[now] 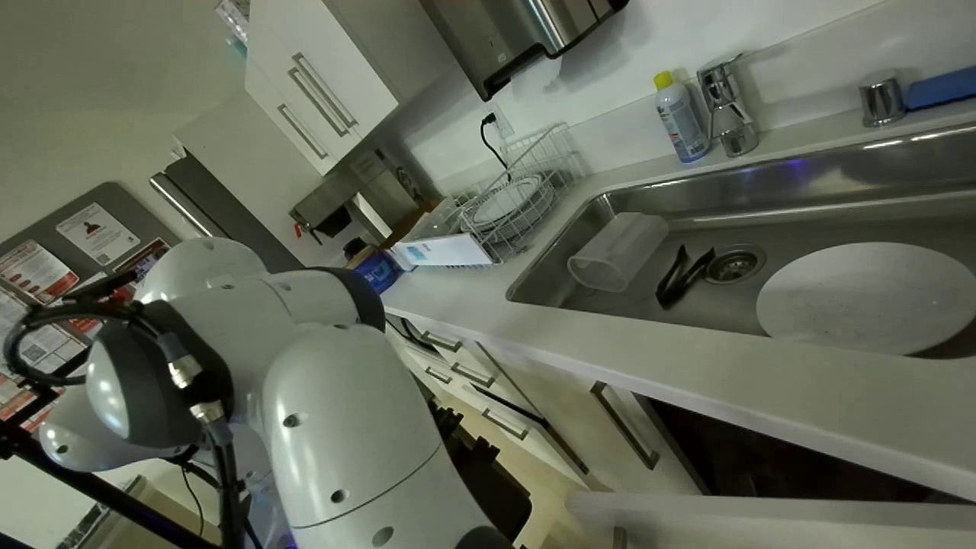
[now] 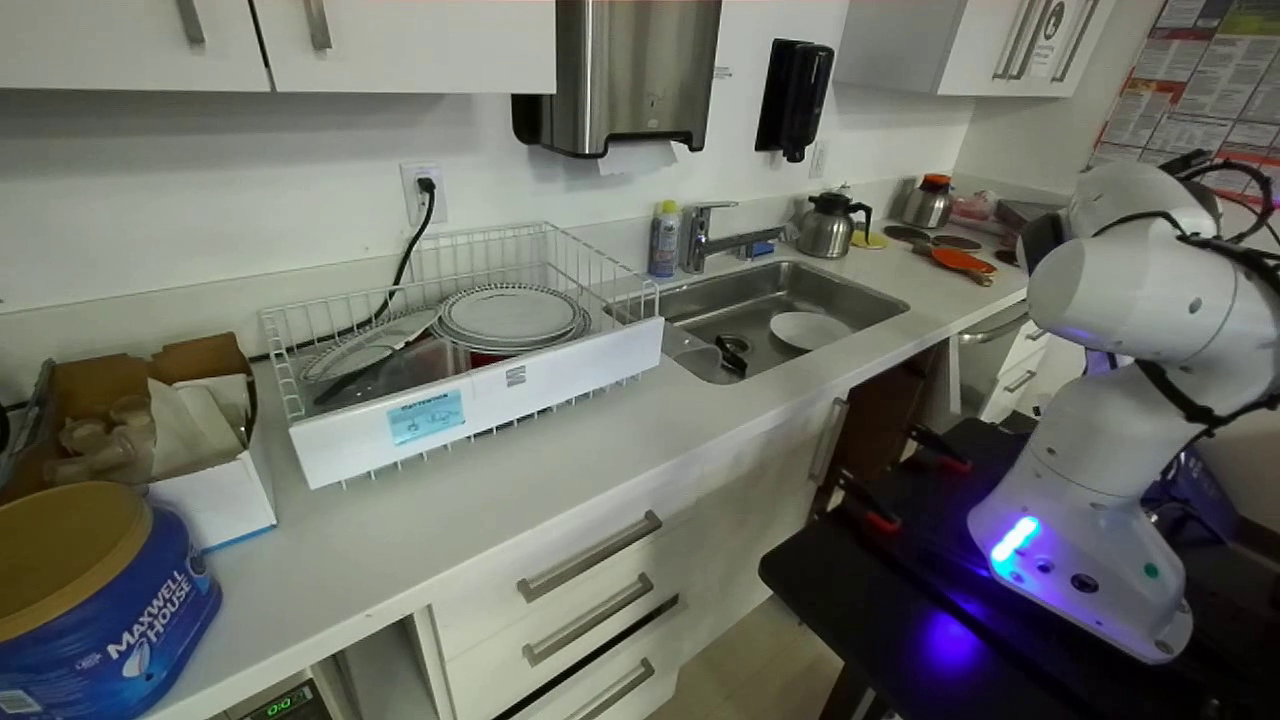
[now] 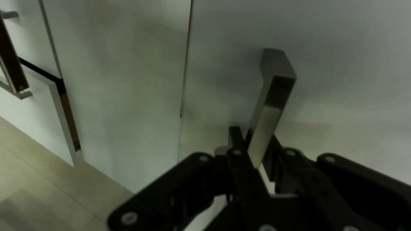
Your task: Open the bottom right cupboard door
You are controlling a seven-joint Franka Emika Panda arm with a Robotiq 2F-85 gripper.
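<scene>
The bottom right cupboard door (image 3: pixel 346 57) stands open beneath the front edge of the bench (image 1: pixel 686 381), with a dark opening (image 1: pixel 762 457) between it and the neighbouring door (image 1: pixel 568 408). Past its free edge lie floor (image 3: pixel 35 195) and a partly extended drawer (image 3: pixel 45 112). The hand (image 3: pixel 255 141) sits narrow around the door's bar handle (image 3: pixel 273 96), gripping it from both sides.

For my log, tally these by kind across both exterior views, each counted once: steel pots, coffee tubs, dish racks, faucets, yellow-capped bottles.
Steel pots: 2
Coffee tub: 1
Dish rack: 1
Faucet: 1
Yellow-capped bottle: 1
Total: 6
</scene>
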